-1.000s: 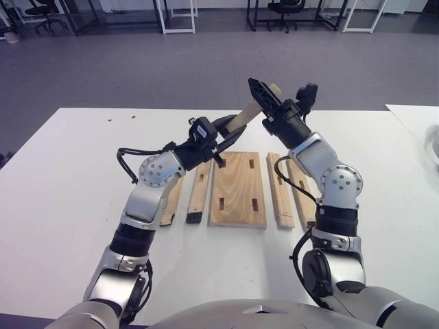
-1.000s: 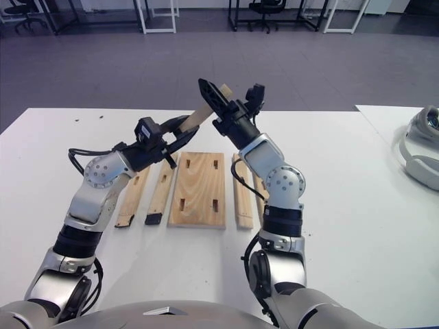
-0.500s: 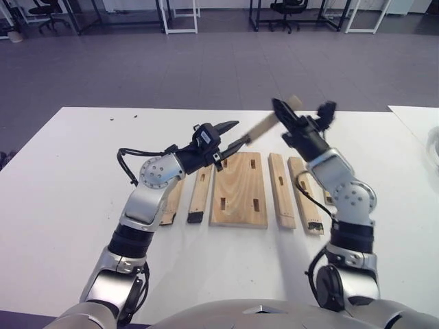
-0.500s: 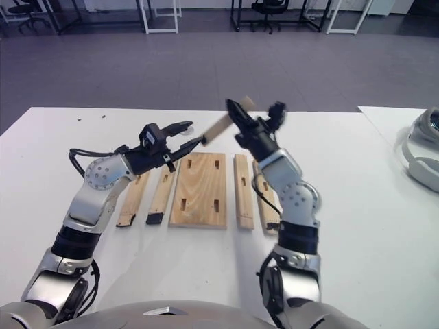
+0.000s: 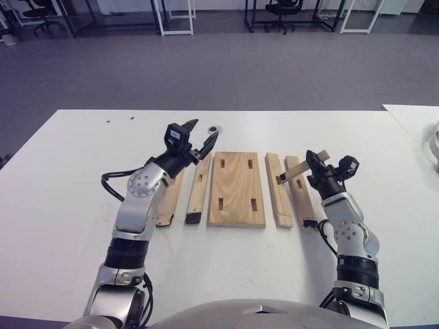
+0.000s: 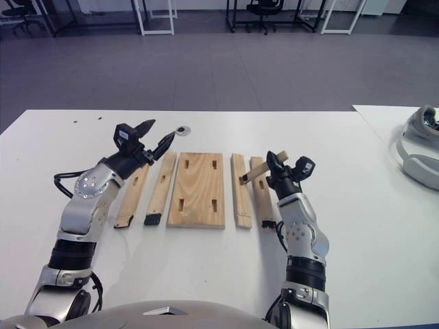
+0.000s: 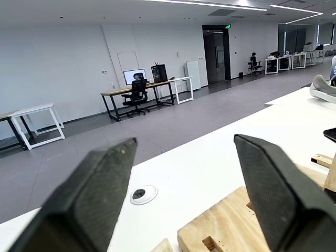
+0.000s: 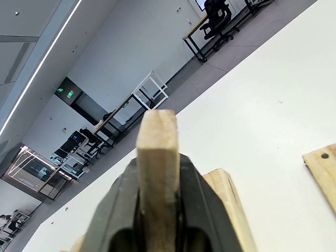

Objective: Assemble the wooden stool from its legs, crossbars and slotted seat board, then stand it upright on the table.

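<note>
The right gripper pinches a short crossbar tight between its two fingers. The stick is tilted, with its high end up by the fingers and its low end down over the inner right leg. I cannot tell if that low end touches the wood. The outer right leg lies just beside it, partly under the gripper.

The left gripper has its fingers spread wide and holds nothing. It hangs over the far end of the inner left leg, near a small round hole in the table.

The seat board lies flat in the middle, with its four slots facing up. The legs lie along its long edges, two on each side, with thin gaps between them. The outer left leg is the last piece on that side.

No piece hangs over a table edge. There is wide white room past the outer left leg, more on the far side of the board — up to the far edge — and a broad strip on the near side, too.
</note>
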You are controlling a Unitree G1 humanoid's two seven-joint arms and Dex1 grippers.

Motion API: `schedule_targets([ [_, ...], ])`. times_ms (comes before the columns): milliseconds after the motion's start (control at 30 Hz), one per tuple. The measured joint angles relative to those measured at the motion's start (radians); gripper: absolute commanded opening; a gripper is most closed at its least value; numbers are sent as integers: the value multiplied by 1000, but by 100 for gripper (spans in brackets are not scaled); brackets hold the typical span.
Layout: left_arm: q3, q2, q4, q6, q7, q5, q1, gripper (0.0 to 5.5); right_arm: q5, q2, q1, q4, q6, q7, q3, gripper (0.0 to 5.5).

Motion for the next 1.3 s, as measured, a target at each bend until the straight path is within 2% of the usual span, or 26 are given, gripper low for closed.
schedule_targets([
  [333,0,-1,0,0,0,0,12,338,-50,-1,1,0,-17,27,54,41],
  [567,-8,-1,3,0,0,3,13,338,-257,-62,50,-45,-158,89,215,41],
  [800,-12,-1,4,-1,1,8,21,338,-285,-59,70,-63,-188,105,230,41],
  [1300,-19,-3,23,-4,1,12,21,338,-206,-16,68,-64,-176,109,174,41],
])
